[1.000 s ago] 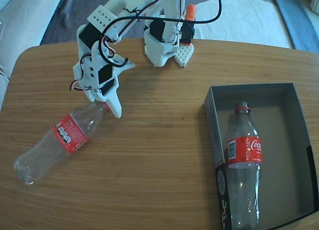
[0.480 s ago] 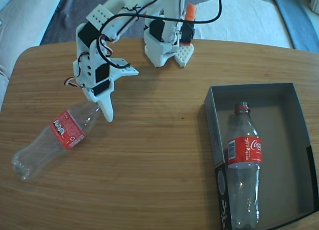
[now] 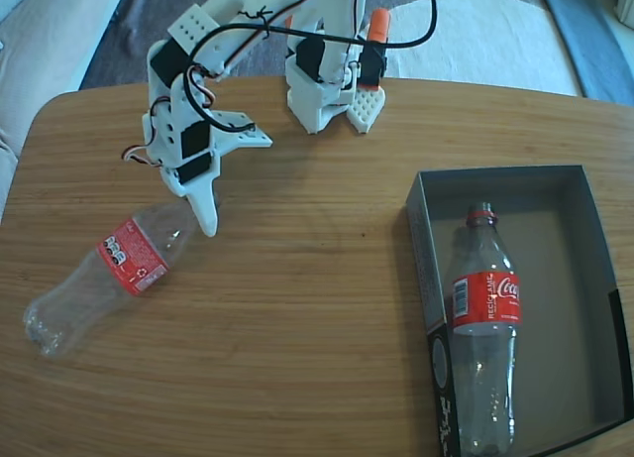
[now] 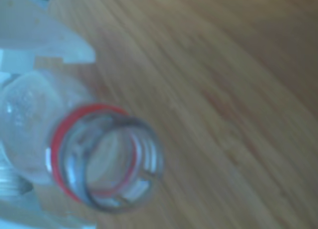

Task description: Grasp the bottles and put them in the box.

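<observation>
Clear glossy plastic bottles [image 3: 107,274], wood-grain table [image 3: 297,308]

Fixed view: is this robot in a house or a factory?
Probably a house, maybe a living room. The arm's base sits on a rounded wooden table, with a pale rug on the floor behind and what looks like a light cushion or sofa at left.

One bottle [image 3: 109,279] on table, another [image 3: 483,348] (capless) inside box [image 3: 421,241]
</observation>
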Available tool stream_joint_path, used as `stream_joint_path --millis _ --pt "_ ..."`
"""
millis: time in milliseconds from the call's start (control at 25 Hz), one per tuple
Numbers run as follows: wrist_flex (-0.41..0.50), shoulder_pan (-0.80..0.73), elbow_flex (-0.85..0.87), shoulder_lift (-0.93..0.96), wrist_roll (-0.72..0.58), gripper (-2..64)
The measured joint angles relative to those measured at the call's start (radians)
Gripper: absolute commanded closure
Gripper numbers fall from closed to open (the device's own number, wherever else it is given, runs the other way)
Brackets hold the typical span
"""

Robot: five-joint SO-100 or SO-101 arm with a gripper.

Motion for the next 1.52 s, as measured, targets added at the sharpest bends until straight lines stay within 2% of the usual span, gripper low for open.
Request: stream_joint_path --millis 400,640,800,880,1000,1120,1400,1520 --pt "0.0 0.002 0.0 -0.038 0.0 21.4" --pt "-0.098 0.021 0.0 -0.106 0.0 21.4" --pt "-0.104 0.012 -0.006 -0.127 0.0 21.5" --pt "-0.104 0.02 -0.018 -0.14 0.0 25.1" --pt "-0.104 0.023 -0.023 -0.141 0.0 35.6" --pt "-0.104 0.017 -0.023 -0.141 0.0 43.1" --pt "-0.11 0.02 -0.025 -0.141 -0.011 58.0" --pt "-0.103 0.02 -0.025 -0.143 -0.009 60.3"
